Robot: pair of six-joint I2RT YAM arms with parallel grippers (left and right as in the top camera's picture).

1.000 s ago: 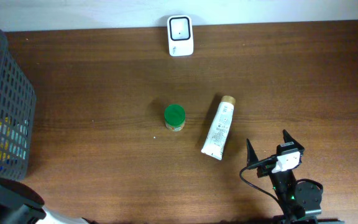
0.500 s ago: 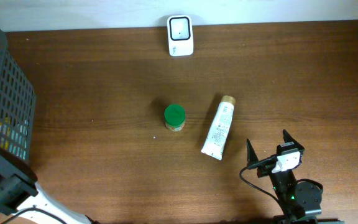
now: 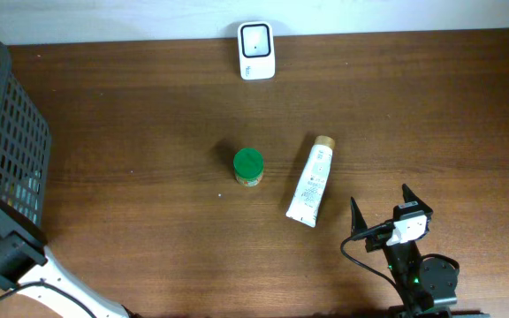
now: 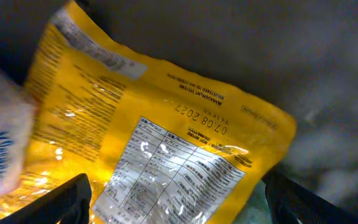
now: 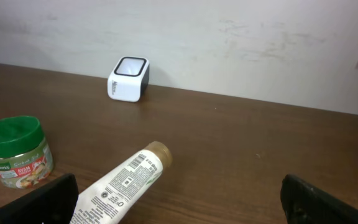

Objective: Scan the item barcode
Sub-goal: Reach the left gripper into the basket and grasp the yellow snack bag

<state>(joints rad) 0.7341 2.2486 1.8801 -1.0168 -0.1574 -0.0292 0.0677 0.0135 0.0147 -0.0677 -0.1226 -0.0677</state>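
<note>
My left gripper [image 4: 179,194] hangs with its jaws spread wide and nothing between them, pointing down into the basket [image 3: 11,132] at the table's left edge. The yellow packet [image 4: 160,143] lies close beneath it, printed panel up, slanted across the gap between the two fingers and filling most of it. To take it well, I would turn the wrist so the fingers straddle the packet's narrower width, then pinch one edge, leaving the printed face clear for the scanner [image 3: 256,50] at the far edge. My right gripper [image 3: 379,195] sits open and empty near the tube [image 3: 311,181].
</note>
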